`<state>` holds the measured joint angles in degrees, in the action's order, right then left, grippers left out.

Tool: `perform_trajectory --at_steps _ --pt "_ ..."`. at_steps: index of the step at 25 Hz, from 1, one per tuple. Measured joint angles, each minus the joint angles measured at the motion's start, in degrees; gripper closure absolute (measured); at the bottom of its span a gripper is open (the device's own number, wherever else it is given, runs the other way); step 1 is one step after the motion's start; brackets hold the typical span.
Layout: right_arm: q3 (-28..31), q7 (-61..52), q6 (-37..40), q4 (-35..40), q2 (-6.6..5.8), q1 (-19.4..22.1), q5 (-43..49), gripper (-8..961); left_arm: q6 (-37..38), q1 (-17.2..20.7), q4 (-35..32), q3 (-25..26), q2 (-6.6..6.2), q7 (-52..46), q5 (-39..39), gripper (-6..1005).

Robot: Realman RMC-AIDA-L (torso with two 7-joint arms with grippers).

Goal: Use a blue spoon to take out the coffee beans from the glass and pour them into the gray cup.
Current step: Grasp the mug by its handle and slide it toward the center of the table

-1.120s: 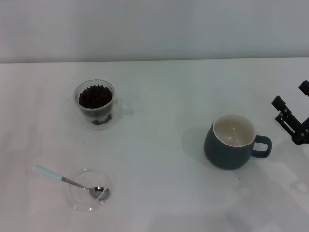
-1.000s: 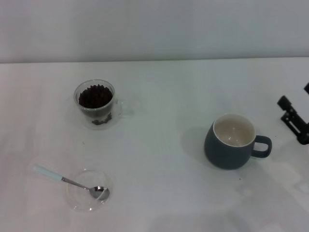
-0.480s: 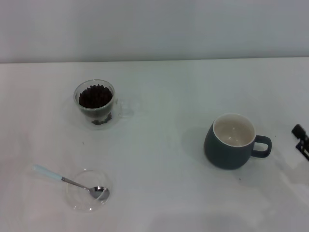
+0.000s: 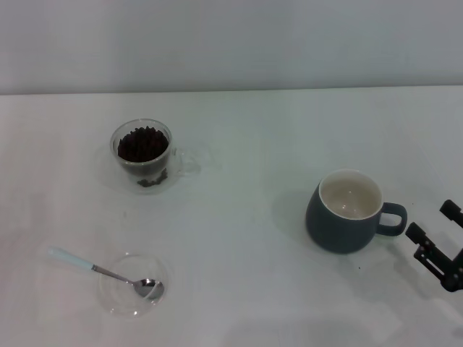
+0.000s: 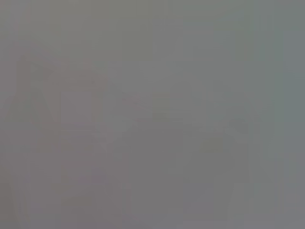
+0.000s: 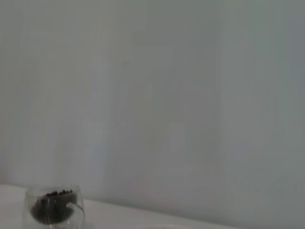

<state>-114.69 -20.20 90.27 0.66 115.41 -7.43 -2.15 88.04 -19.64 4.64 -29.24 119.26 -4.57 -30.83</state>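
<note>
Right pincer (image 4: pixel 435 230) sits low at the right, fingers apart.

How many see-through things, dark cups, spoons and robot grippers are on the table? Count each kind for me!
See-through glass things: 2, the glass holding coffee beans and the flat glass dish.
Dark cups: 1, the gray cup.
Spoons: 1, the blue spoon, resting on the dish.
Robot grippers: 1, the right gripper, beside the cup, fingers open.
Total: 5.

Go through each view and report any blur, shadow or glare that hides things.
Head view: even light, a soft shadow beside the gray cup, the glass of coffee beans distinct. Left wrist view: featureless gray, nothing recognisable. Right wrist view: mostly blank wall, the glass soft-edged low in the frame.
</note>
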Motion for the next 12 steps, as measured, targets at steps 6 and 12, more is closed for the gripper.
perform_trajectory --at_steps 6,12 --pt "-1.31 0.06 -9.55 5.09 0.07 -0.21 0.09 239 -0.07 0.33 -0.04 0.21 0.01 0.0 0.12 286" --pt "-2.58 0.64 -15.78 8.2 0.07 -0.73 0.13 241 -0.07 0.94 -0.28 0.21 0.01 0.01 0.28 286"
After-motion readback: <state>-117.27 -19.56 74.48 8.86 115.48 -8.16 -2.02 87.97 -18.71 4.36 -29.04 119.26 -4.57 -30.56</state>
